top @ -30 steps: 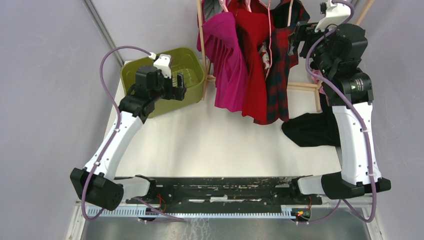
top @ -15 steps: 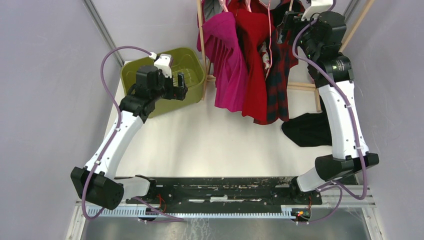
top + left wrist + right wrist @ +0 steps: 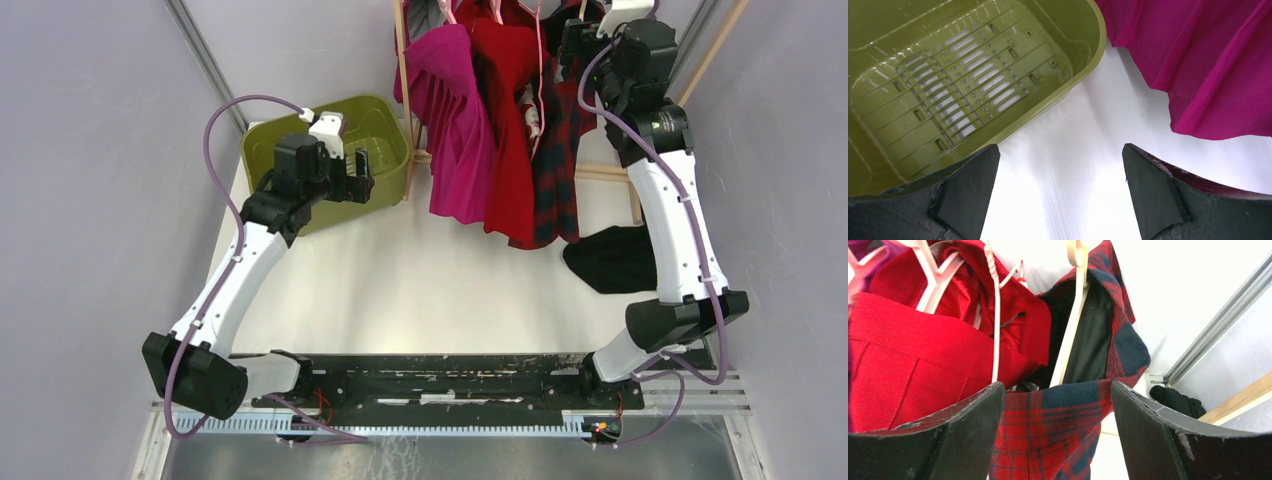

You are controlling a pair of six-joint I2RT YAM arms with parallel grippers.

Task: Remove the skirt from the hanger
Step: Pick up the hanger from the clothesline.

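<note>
A red and navy plaid skirt point(image 3: 555, 150) hangs on a cream hanger point(image 3: 1073, 325) at the right end of the rack. My right gripper point(image 3: 574, 48) is raised at the top of that skirt. In the right wrist view it point(image 3: 1057, 386) stands open, and the plaid skirt's point(image 3: 1058, 430) upper edge shows between the fingers, not pinched. My left gripper point(image 3: 360, 175) hovers open over the table by the green bin point(image 3: 385, 115). Nothing is between the fingers of the left gripper point(image 3: 1060, 149).
A magenta skirt point(image 3: 450, 140) and a red skirt point(image 3: 505, 120) hang left of the plaid one on pale hangers. The wooden rack point(image 3: 404, 90) stands at the back. A black garment point(image 3: 615, 260) lies on the table at the right, beside my right arm.
My right arm has swung left and further back, bringing its gripper up to the plaid skirt's top. The left arm has not moved.
</note>
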